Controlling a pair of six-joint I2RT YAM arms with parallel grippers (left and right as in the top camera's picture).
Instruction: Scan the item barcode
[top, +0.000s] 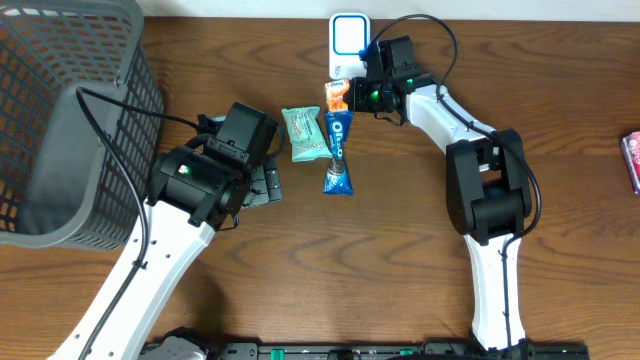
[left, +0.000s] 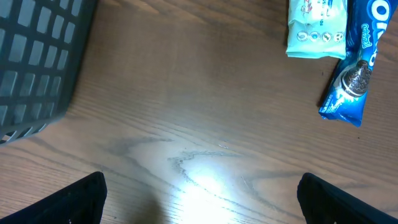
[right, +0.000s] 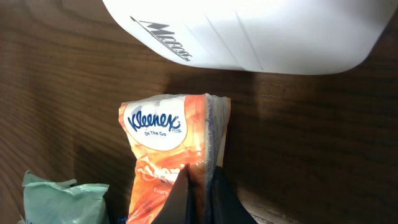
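The main risk is how little the right gripper has hold of. Its fingers are pressed almost flat together on the lower edge of the Kleenex pack, so the grip looks like a pinch of thin wrapper rather than of the pack's body. Soft, slick film could slide out of such a pinch on a lift or a turn, and the pack would drop back onto the table short of the white scanner. A second risk is the barcode itself: none shows on the upturned face, so it probably sits on a hidden side, and offering the wrong face would give no read. The pack also lies askew to the scanner, which could angle the code away from it.

The pack is a small soft pouch, orange and white, with a blue "Kleenex On The Go" oval and a side seam showing along its right edge. It sits just in front of the scanner, with a pale green pack and a blue Oreo pack just beside it. The left gripper is spread wide over bare table, holding nothing, between the grey basket and those packs
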